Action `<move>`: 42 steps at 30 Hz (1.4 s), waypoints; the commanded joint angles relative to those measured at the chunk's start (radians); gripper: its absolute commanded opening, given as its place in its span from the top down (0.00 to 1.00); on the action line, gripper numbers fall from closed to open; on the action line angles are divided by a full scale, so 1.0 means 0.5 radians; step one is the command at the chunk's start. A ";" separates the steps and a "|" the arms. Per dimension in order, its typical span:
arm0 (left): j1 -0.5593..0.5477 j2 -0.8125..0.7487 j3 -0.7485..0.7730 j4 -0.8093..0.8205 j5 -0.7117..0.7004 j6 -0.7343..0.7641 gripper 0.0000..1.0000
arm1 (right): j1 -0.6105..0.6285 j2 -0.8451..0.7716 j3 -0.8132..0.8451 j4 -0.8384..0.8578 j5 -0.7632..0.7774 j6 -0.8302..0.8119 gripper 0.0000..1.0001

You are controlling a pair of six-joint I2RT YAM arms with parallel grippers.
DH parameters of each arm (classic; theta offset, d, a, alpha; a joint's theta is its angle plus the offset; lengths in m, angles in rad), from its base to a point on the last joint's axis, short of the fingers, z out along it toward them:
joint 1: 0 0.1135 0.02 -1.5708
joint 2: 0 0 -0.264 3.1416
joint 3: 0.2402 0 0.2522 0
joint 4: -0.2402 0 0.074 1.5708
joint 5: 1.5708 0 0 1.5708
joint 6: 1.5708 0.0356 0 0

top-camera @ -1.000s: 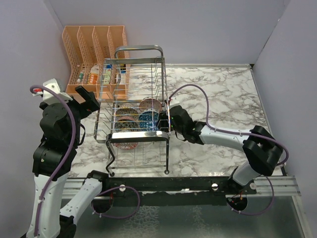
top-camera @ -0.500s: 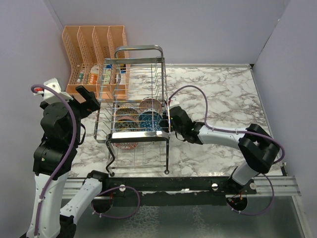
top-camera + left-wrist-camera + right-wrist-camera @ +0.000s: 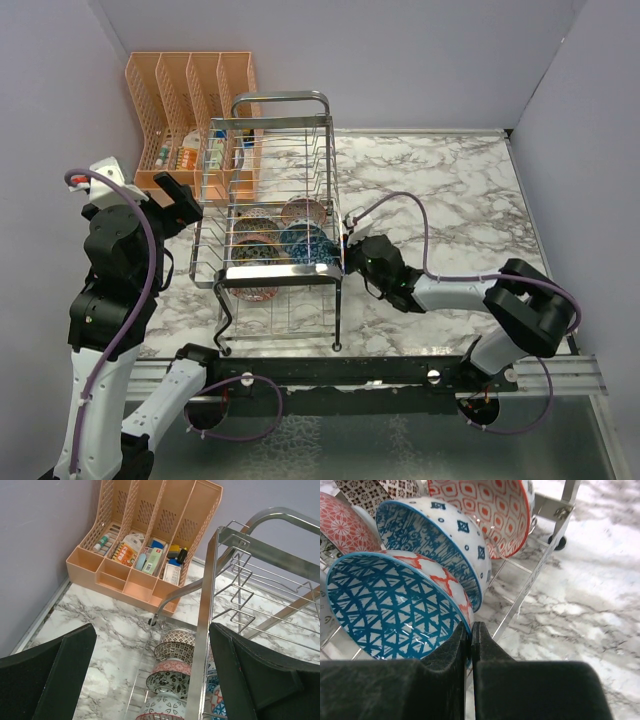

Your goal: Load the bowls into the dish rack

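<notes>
While right claw (image 3: 471, 631) rests closed | bowls (image 3: 395, 610) in dish rack (image 3: 279, 97) | organizer (image 3: 131, 587) labels illegible

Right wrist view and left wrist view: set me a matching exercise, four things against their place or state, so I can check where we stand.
Things:
1. blue-triangle bowl
2. red-diamond bowl
3. right gripper
4. left gripper

Places or states:
A. open, over the edge of the dish rack
B. shut on a bowl's rim
C. standing in the rack, nearest the right wrist camera
D. standing in the rack, behind the blue-on-white bowl

Pairs: 1-C, 2-D, 3-B, 4-A
</notes>
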 commanded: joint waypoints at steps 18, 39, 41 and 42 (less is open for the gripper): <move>-0.007 -0.011 0.005 0.054 -0.033 0.029 0.01 | 0.701 0.684 -0.024 2.019 1.342 -1.564 0.99; -0.010 -0.032 -0.010 0.046 -0.041 0.031 0.01 | 0.707 0.629 -0.157 2.011 1.098 -1.666 0.96; -0.009 -0.035 -0.015 0.049 -0.037 0.033 0.01 | 0.707 0.614 -0.160 1.970 1.098 -1.647 0.84; -0.010 -0.036 -0.018 0.052 -0.035 0.036 0.01 | 0.707 0.611 -0.161 1.956 1.102 -1.646 0.77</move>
